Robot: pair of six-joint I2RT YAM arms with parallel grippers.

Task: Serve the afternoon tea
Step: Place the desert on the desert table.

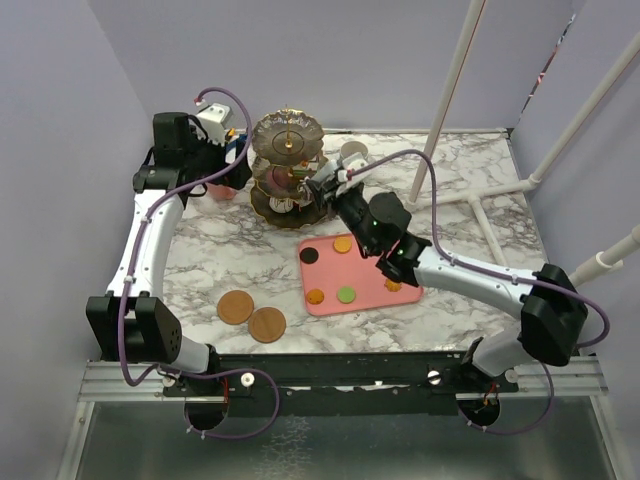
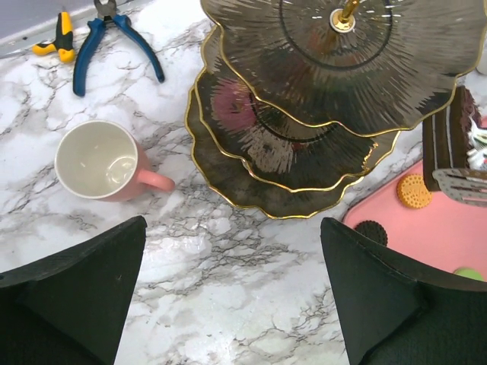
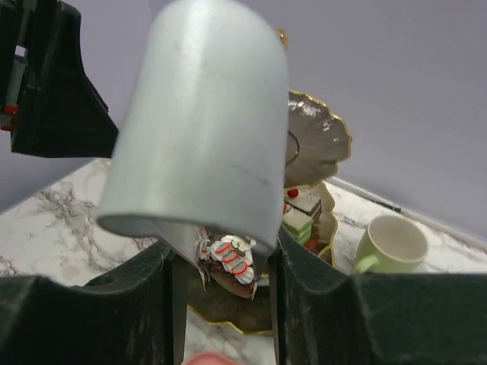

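Right gripper is clamping a pale grey server carrying a chocolate cake slice at the three-tier stand, middle tier. Left gripper is hovering wide open, empty, over the desk near the pink mug.

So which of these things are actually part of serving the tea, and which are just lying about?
Part of the job: three-tier stand, pink mug, pale-green mug, two brown coasters, toy cookies, chocolate cake in the right gripper.
Just lying about: flat pink tray, blue-handled pliers, yellow-handled tool, white pipes.
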